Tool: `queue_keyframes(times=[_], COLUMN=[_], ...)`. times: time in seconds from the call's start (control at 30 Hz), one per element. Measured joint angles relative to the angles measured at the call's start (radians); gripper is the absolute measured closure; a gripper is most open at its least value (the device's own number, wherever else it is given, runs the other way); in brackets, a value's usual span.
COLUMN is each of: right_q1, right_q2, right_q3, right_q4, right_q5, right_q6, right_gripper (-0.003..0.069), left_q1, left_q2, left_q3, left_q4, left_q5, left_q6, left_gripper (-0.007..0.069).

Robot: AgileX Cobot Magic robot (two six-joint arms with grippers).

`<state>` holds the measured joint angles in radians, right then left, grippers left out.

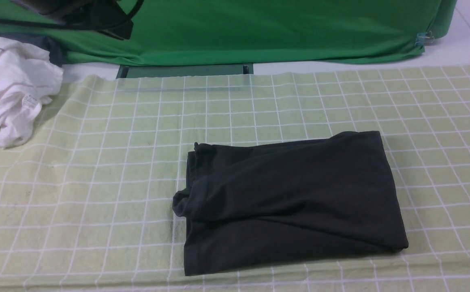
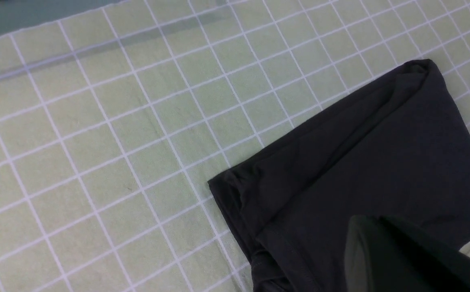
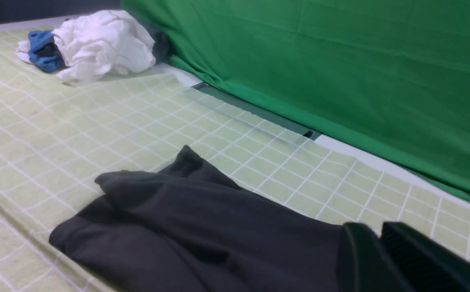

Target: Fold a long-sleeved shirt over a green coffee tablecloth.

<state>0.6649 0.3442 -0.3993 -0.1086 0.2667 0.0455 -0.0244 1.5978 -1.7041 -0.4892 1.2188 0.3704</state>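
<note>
One long-sleeved shirt (image 1: 291, 198), folded into a thick dark rectangle, lies on the green coffee tablecloth (image 1: 97, 182) a little right of centre, toward the near edge. Its left end is bunched and uneven, while the right side is smoother. Neither arm touches it. The left gripper (image 2: 385, 227) hangs above and to the left of the shirt with its fingers pressed together, empty. The right gripper (image 3: 381, 243) hovers near the shirt's edge; its fingers seem nearly together, though I cannot tell for sure. A crumpled white garment (image 1: 8, 85) sits far left.
</note>
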Motion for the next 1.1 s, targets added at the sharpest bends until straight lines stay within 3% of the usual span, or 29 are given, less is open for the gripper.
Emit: queue_keyframes(times=[0.37, 0.53, 0.57, 0.6, 0.77, 1.1], right_q1=[-0.036, -0.213, -0.213, -0.292, -0.467, -0.532], right_q2=[-0.014, -0.073, -0.073, -0.114, -0.226, -0.267], right_q3=[0.018, 0.134, 0.134, 0.182, 0.335, 0.409], right_q4=[0.000, -0.014, -0.014, -0.036, -0.055, -0.059], right_q5=[-0.009, -0.023, -0.023, -0.028, -0.038, -0.052], right_q6=[0.000, 0.000, 0.000, 0.000, 0.000, 0.000], right_gripper=[0.0553, 0.0544, 0.0544, 0.0540, 0.0536, 0.0519], left_q1=[0.000, 0.001, 0.001, 0.001, 0.001, 0.001], left_q2=[0.000, 0.000, 0.000, 0.000, 0.000, 0.000], left_q3=[0.000, 0.000, 0.000, 0.000, 0.000, 0.000], left_q4=[0.006, 0.056, 0.056, 0.068, 0.090, 0.096], left_q5=[0.000, 0.000, 0.000, 0.000, -0.018, -0.035], left_q6=[-0.020, -0.033, -0.034, -0.034, -0.037, -0.049], left_gripper=[0.0613, 0.0613, 0.0613, 0.0613, 0.0613, 0.0613])
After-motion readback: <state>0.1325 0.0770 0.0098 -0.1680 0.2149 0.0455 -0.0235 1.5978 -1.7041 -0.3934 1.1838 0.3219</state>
